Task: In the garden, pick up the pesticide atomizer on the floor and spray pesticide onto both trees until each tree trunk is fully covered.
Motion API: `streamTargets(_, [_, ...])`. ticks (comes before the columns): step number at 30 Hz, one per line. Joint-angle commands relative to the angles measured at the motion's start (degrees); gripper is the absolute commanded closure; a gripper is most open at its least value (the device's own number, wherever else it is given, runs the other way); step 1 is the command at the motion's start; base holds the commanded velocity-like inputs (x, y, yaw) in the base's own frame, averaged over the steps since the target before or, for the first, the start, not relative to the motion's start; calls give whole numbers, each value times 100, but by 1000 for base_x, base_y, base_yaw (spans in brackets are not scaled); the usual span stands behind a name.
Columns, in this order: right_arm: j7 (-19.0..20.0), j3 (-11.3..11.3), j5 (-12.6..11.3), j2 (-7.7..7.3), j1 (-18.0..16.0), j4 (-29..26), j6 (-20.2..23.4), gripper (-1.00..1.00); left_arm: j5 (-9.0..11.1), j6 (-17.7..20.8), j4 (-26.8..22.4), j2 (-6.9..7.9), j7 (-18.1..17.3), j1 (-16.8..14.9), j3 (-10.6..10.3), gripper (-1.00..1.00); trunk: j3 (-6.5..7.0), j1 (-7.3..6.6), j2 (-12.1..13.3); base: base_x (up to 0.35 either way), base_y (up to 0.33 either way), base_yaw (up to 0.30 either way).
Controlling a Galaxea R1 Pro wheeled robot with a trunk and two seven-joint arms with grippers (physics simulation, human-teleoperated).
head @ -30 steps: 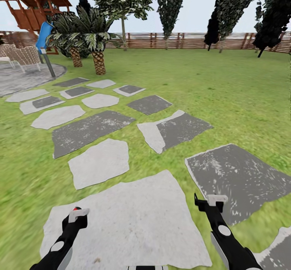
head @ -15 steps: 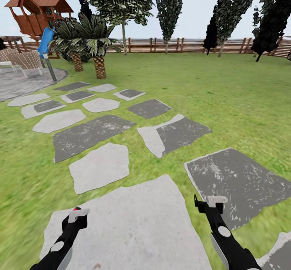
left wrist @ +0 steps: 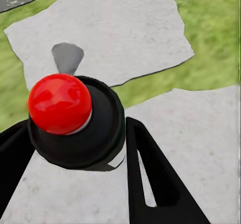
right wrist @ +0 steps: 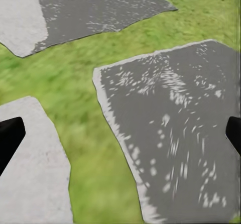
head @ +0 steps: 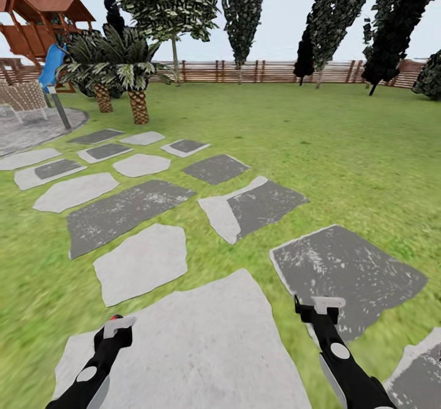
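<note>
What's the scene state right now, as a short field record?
setting: green grass lawn with grey stepping stones, brown slatted wooden fence at the far edge
left pincer: shut on a black atomizer with a round red cap
right pincer: open, nothing between its fingers, dark grey paving stone below
under the arms: large pale grey stone slab
far left: red-brown wooden playhouse with blue slide, two short scaly-trunked palms
trees: tall ones along the fence
spray: none visible
</note>
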Motion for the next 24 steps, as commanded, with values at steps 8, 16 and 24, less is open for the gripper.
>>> streamTargets(8, [0,3,0,5,0,1,0,-100,-14,-8,20,-14,-2,0,0,100,155,-132,242,0,0,-191])
streamTargets(16, [0,2,1,2,0,1,0,-100,-21,-20,19,-35,-11,8,0,100,201,-132,242,0,0,-191])
streamTargets(24, [0,4,-5,5,0,1,0,-100,-18,-9,-31,-17,-4,9,5,100,248,-132,242,0,0,-191])
